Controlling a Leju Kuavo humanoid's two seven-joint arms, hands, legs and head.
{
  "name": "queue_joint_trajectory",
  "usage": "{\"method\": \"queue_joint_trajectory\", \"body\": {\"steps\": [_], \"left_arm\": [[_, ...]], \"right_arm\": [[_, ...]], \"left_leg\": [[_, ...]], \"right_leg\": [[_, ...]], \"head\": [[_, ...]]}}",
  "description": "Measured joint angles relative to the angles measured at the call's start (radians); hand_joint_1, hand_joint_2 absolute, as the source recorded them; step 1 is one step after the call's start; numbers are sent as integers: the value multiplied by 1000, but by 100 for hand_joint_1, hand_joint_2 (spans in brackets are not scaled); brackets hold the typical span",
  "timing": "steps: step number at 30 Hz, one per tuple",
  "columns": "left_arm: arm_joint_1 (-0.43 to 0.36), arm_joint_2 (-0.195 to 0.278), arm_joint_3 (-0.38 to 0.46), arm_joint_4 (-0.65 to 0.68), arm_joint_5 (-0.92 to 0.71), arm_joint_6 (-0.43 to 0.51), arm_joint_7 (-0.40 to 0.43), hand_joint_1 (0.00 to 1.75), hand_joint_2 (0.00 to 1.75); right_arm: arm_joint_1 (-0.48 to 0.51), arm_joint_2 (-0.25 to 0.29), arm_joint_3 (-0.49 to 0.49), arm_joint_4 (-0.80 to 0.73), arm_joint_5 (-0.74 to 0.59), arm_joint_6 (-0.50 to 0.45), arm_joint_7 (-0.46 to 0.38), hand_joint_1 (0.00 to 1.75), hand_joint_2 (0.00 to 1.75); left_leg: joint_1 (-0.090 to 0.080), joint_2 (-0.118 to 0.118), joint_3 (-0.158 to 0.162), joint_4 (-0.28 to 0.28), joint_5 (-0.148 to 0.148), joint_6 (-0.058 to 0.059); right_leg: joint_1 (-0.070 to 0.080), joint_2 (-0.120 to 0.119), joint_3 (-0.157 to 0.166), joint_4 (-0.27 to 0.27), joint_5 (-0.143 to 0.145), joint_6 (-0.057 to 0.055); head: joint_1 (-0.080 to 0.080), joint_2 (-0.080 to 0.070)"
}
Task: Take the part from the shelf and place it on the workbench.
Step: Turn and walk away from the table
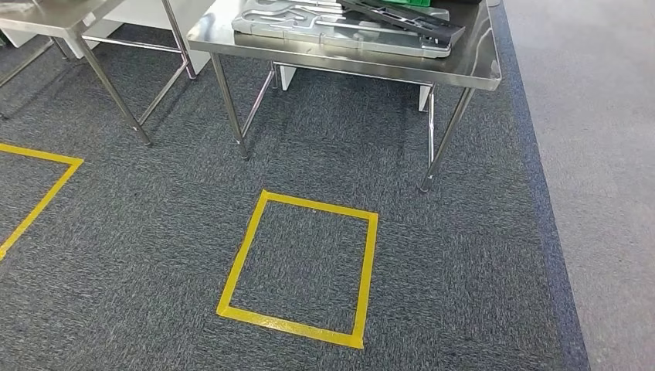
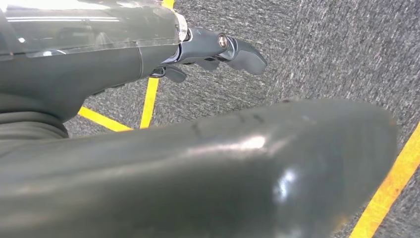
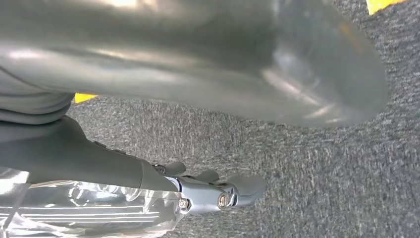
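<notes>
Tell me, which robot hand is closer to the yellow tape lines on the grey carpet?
Left, it seems. The left robot hand hangs directly over a yellow tape line; the right robot hand hangs over bare grey carpet, with tape off toward the picture's edges.

A taped square (image 1: pixel 301 267) lies on the carpet (image 1: pixel 463 255) at the centre of the head view; the workbench (image 1: pixel 479 66) stands beyond it at twelve to one o'clock, bearing a flat tray (image 1: pixel 309 27) with a long part (image 1: pixel 409 22) across it; a second table (image 1: pixel 46 19) stands at eleven o'clock; another taped outline (image 1: pixel 39 193) lies at nine o'clock.
</notes>
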Motion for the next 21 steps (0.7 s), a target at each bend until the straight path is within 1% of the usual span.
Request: {"method": "queue_joint_trajectory", "body": {"steps": [1,2,4,5,6,7,9,10,11,12,13,14,16,17,20,21], "left_arm": [[0,0,0,0,2,-1,-1,0,0],[1,0,1,0,3,-2,-2,0,0],[2,0,1,0,5,-4,-4,0,0],[3,0,2,0,6,-5,-5,0,0],[4,0,2,0,6,-5,-5,0,0],[6,0,2,0,6,-6,-5,0,0],[7,0,2,0,6,-8,-6,0,0],[6,-1,2,0,5,-9,-8,0,0],[5,-1,3,0,3,-11,-10,0,0],[4,-1,3,0,2,-12,-13,0,0],[4,-1,3,0,0,-13,-15,0,0],[4,-1,3,0,-1,-13,-17,0,0],[3,0,3,0,-4,-13,-19,0,0],[2,0,3,0,-5,-13,-21,0,0],[1,0,3,0,-6,-13,-21,0,0],[1,0,3,0,-7,-12,-19,0,0]], "right_arm": [[0,0,0,0,1,0,0,0,0],[-1,0,0,0,1,0,0,0,0],[0,1,0,0,0,0,-1,0,0],[1,1,0,0,0,1,-1,0,0],[2,1,0,0,-1,1,-1,0,0],[3,1,0,0,-2,1,-2,0,0],[3,0,0,0,-2,1,-3,0,0],[2,1,0,0,-2,2,-4,0,0],[2,1,0,0,-2,3,-7,0,0],[2,1,0,0,-3,5,-11,0,0],[3,2,0,0,-4,8,-15,0,44],[4,2,0,0,-6,11,-19,0,87],[5,3,0,1,-8,12,-28,0,175],[4,3,0,1,-9,11,-34,0,131],[2,3,0,1,-11,7,-51,0,0],[2,3,0,1,-12,6,-55,0,0]], "left_leg": [[1,1,4,-2,3,5],[2,2,6,-4,6,8],[1,4,6,-3,9,10],[1,4,5,-2,9,9],[1,4,6,-1,9,8],[2,4,8,0,8,5],[4,3,13,4,2,-5],[5,3,14,8,-2,-11],[4,3,12,12,-5,-19],[3,3,11,15,-7,-26],[2,4,9,18,-10,-27],[2,4,8,18,-12,-24],[1,5,7,15,-13,-12],[1,5,8,13,-12,-10],[3,5,12,7,-11,-12],[3,5,12,6,-11,-13]], "right_leg": [[0,0,-14,26,-19,0],[0,1,-36,72,-50,0],[1,2,-96,193,-119,2],[0,2,-118,238,-138,4],[-1,2,-125,251,-136,5],[-2,1,-113,226,-114,3],[-4,1,-51,97,-43,-2],[-2,1,-26,40,-28,-5],[1,1,-12,5,-19,-10],[3,1,-9,-7,-22,-17],[5,0,-10,-10,-22,-21],[5,1,-9,-10,-14,-24],[6,1,-7,-11,-13,-26],[7,2,-6,-11,-15,-28],[10,1,-5,-11,-18,-35],[10,1,-5,-11,-18,-37]], "head": [[1,0],[1,0],[2,0],[2,0],[2,0],[2,0],[2,0],[2,0],[2,0],[2,0],[2,0],[2,0],[1,0],[1,0],[1,0],[1,0]]}}
